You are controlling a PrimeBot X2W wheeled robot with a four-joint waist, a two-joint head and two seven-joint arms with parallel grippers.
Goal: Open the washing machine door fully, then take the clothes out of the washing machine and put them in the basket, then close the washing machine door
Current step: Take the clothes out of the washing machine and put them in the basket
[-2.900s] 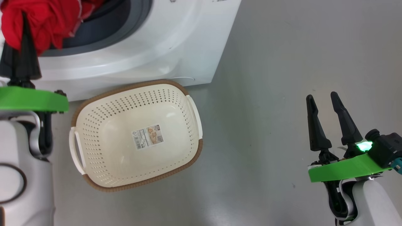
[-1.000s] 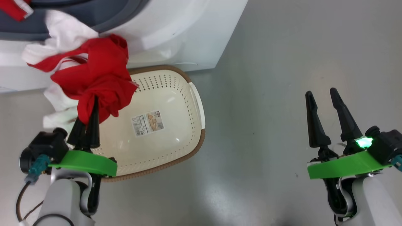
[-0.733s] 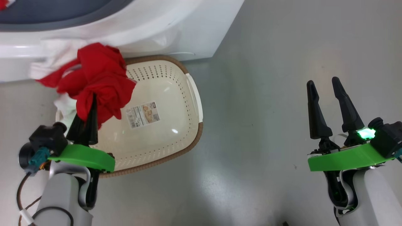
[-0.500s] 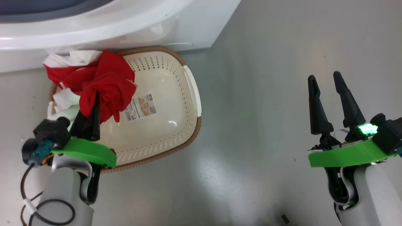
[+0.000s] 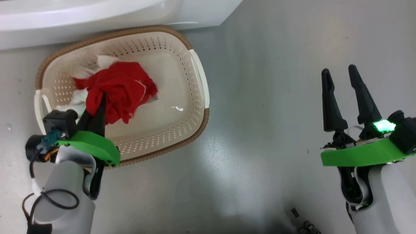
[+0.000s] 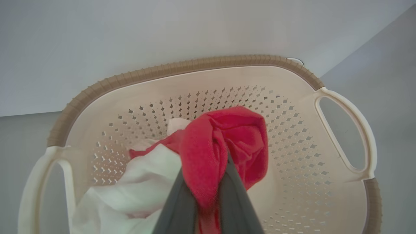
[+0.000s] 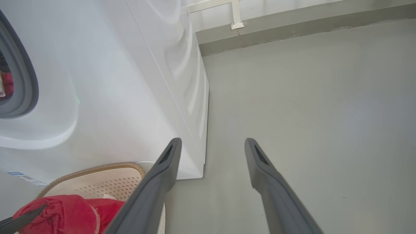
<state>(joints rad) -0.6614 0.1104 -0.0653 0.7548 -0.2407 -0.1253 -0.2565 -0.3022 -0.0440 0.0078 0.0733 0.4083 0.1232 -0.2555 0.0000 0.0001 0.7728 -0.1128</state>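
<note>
While the left tool [image 5: 101, 97] clenches a bunched fold of the soft, limp clothes [image 5: 125, 84], the right tool [image 5: 339, 74] hangs open

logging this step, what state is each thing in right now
red and white fabric clothes: inside the basket
cream perforated plastic basket with brown rim: upright on floor
left gripper: jaws shut on the clothes
right gripper: jaws open, empty
big white washing machine: opening uncovered, red fabric inside

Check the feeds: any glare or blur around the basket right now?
Head view: small glint on the basket bottom, pale sheen on the floor; left wrist view: left end effector and nearest clothes soft-focused; right wrist view: washing machine panel washed out.
</note>
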